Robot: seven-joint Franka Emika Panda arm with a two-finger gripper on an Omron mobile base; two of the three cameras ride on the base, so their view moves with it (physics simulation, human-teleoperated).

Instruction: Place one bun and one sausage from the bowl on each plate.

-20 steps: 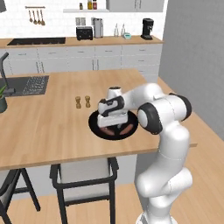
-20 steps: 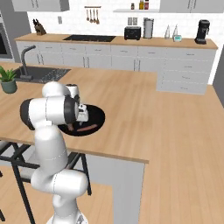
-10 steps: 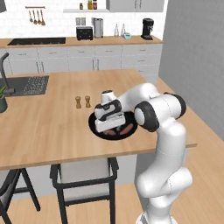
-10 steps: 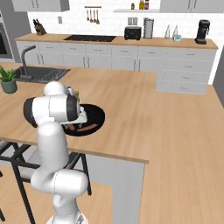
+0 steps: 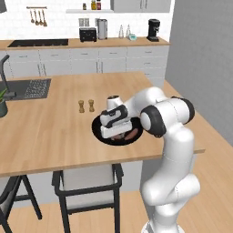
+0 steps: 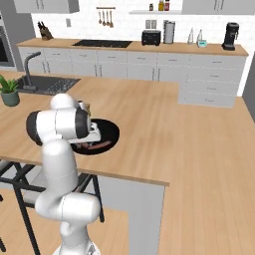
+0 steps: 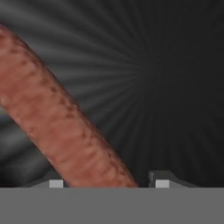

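Both pincer (image 7: 107, 183) tips lowered astride sausage (image 7: 57, 127).

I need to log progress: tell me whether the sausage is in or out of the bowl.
In: the sausage lies on the black bowl floor, between the gripper's fingertips.

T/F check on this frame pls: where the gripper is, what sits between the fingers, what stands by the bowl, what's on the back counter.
1. The gripper is down inside the black bowl. True.
2. A sausage lies between the fingertips in the hand view. True.
3. A yellow bun lies between the fingertips. False: it is a reddish-brown sausage.
4. Two small shakers stand on the island counter beside the bowl. True.
5. The bowl sits on the floor. False: it is on the wooden island counter.
6. The coffee maker stands on the island. False: it is on the back counter by the wall.
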